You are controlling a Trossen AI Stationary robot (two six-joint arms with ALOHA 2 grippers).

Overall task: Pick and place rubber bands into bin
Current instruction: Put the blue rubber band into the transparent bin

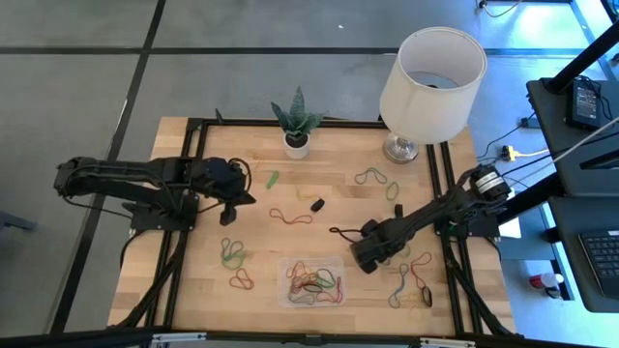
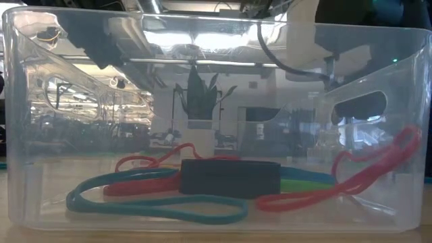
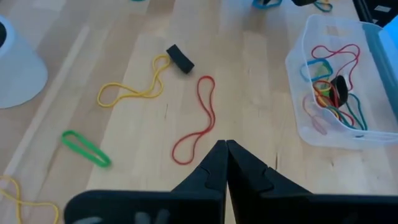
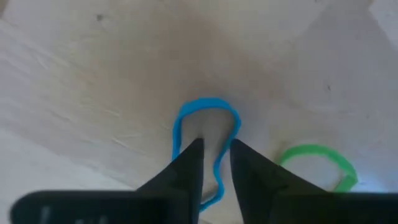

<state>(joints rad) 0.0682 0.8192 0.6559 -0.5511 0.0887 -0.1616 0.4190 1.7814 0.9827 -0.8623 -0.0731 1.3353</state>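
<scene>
The clear bin (image 1: 283, 282) lies near the table's front edge with several rubber bands in it. The low view looks through its wall (image 2: 27, 135) at a teal, a red and a black band. Loose bands lie around it, among them a red one (image 1: 290, 217). My right gripper (image 1: 361, 261) is low over the table just right of the bin, narrowly open. Its fingers stand on either side of one strand of a blue band (image 4: 205, 109) that lies flat on the wood. My left gripper (image 1: 230, 215) is shut and empty, above the table left of the middle, with a red band (image 3: 198, 121) ahead of it. My right gripper comes at the blue band from above. One strand (image 4: 217, 165) runs through the gap between the fingers. One finger (image 4: 193, 155) stands over the inside of the loop and the other outside it. I cannot tell whether either finger touches the band.
A white plant pot (image 1: 297, 143) and a lamp (image 1: 430, 77) stand along the far edge. A small black chunk (image 1: 316, 205) lies mid-table. More bands lie at the right front (image 1: 411, 285) and left front (image 1: 232, 253). A green band (image 4: 314, 155) lies beside the blue one.
</scene>
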